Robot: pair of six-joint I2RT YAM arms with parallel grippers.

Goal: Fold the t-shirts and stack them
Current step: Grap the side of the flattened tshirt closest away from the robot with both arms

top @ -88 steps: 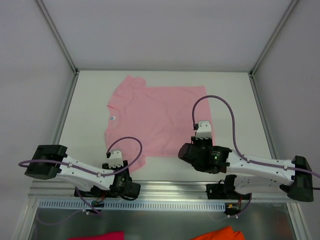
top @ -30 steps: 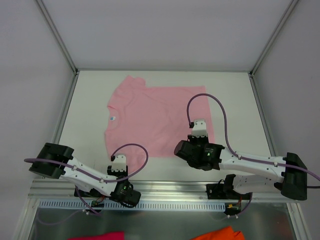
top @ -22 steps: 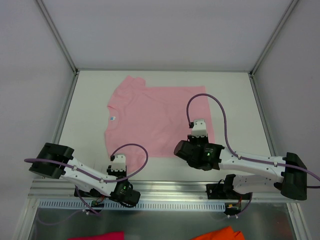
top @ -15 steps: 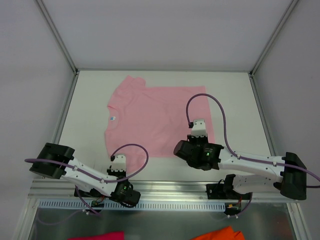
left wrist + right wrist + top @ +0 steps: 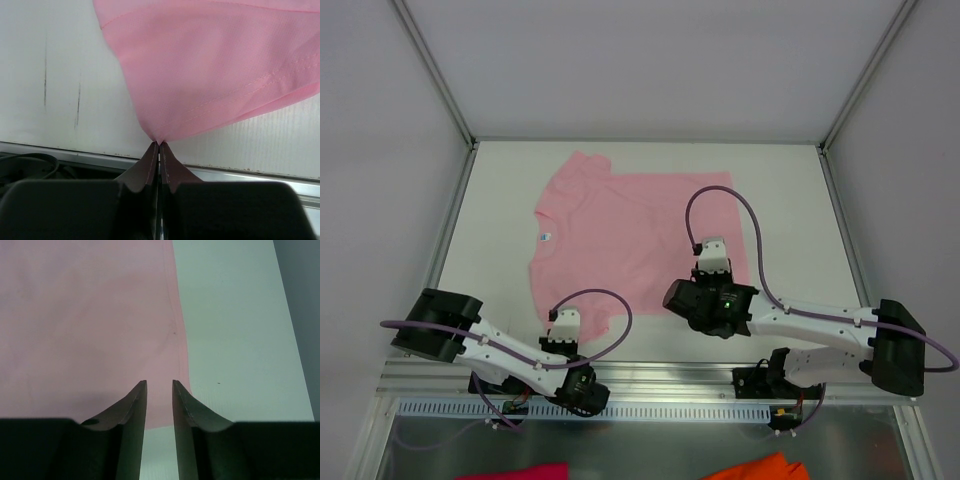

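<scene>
The light pink t-shirt [image 5: 640, 230] lies spread on the white table [image 5: 790, 200], its neck label [image 5: 546, 237] to the left. My left gripper [image 5: 159, 144] is shut on the tip of the near sleeve [image 5: 210, 75], and the cloth draws to a point at its fingertips close to the table's near edge. In the top view the left wrist [image 5: 565, 325] covers that spot. My right gripper [image 5: 159, 382] stands open by a narrow gap over the shirt's near right corner [image 5: 182, 405], with nothing between its fingers [image 5: 137, 405].
A metal rail [image 5: 650, 375] runs along the table's near edge, with both arm bases on it. Below it lie a magenta cloth scrap [image 5: 525, 472] and an orange cloth scrap [image 5: 760, 468]. Slanted frame posts [image 5: 435, 70] flank the table.
My left gripper has shut on the sleeve tip and its arm shifted slightly right. The right gripper has opened from shut and edged a little up and left.
</scene>
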